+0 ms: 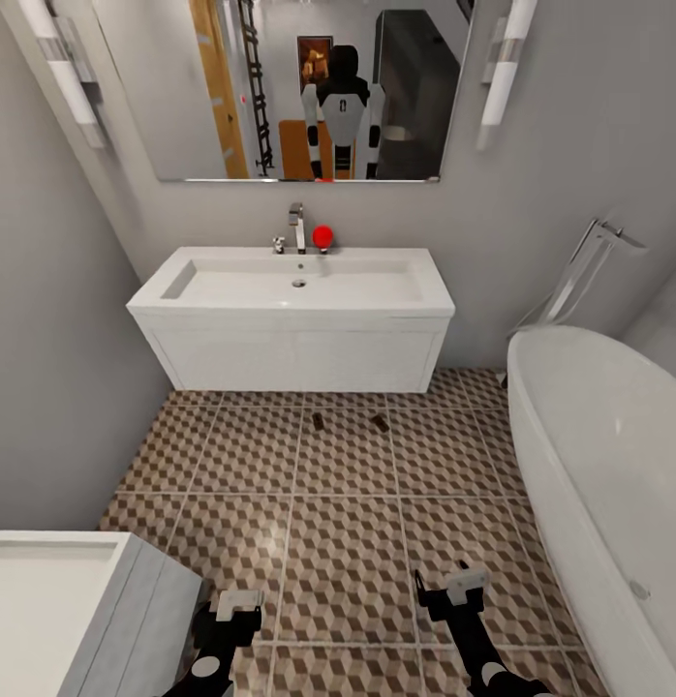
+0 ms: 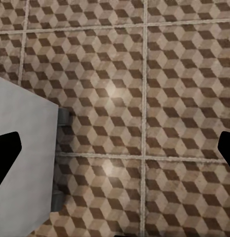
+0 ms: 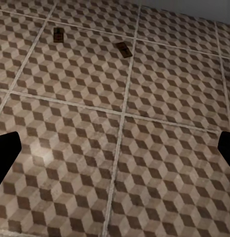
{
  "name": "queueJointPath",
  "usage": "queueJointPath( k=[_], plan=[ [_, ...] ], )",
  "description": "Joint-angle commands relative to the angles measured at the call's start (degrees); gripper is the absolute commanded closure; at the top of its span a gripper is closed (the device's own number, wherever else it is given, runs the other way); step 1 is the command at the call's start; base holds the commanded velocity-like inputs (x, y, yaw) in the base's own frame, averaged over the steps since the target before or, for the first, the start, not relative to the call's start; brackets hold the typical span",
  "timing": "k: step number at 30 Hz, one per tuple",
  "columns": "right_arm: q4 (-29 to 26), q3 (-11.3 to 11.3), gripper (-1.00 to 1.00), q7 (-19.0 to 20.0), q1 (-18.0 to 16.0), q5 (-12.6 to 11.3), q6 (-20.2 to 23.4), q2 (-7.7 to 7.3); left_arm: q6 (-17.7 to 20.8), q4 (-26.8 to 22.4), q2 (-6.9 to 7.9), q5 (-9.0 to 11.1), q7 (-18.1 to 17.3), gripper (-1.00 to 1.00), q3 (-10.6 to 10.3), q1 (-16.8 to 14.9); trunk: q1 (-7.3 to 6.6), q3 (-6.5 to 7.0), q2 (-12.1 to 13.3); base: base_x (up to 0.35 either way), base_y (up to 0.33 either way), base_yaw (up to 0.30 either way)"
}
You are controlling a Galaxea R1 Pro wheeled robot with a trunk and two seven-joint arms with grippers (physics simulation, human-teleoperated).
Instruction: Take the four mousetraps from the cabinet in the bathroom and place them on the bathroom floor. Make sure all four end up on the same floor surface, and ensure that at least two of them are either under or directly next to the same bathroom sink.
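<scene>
Two flat brown mousetraps (image 1: pixel 317 421) (image 1: pixel 380 423) lie on the cube-patterned tile bathroom floor (image 1: pixel 348 542), just in front of the white rectangular bathroom sink (image 1: pixel 294 284) vanity. Left tool (image 1: pixel 238 606) and right tool (image 1: pixel 454 587) both spread wide, empty, over glossy tiles.

Two mousetraps (image 1: pixel 318 421) (image 1: pixel 380 423) on the bathroom floor (image 1: pixel 348 542); one bathroom sink (image 1: pixel 294 283), one bathtub (image 1: pixel 609 455), one mirror (image 1: pixel 309 87), two wall lamps (image 1: pixel 62 63) (image 1: pixel 505 68).
</scene>
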Motion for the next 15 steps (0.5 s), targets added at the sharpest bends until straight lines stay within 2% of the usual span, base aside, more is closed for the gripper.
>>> queueJointPath(
  k=[1, 15],
  plan=[
    [0.1, 0.2, -1.00, -0.6, 0.0, 0.6, -0.1, 0.01, -0.2, 0.1, 0.02, 0.5, 0.4, -1.00, -0.5, 0.0, -0.21, 0.23, 0.4, 0.000, 0.000, 0.000],
    [0.1, 0.2, -1.00, -0.6, 0.0, 0.6, -0.1, 0.01, -0.2, 0.1, 0.01, 0.5, 0.4, -1.00, -0.5, 0.0, -3.29, 4.02, 6.0, 0.000, 0.000, 0.000]
  ],
)
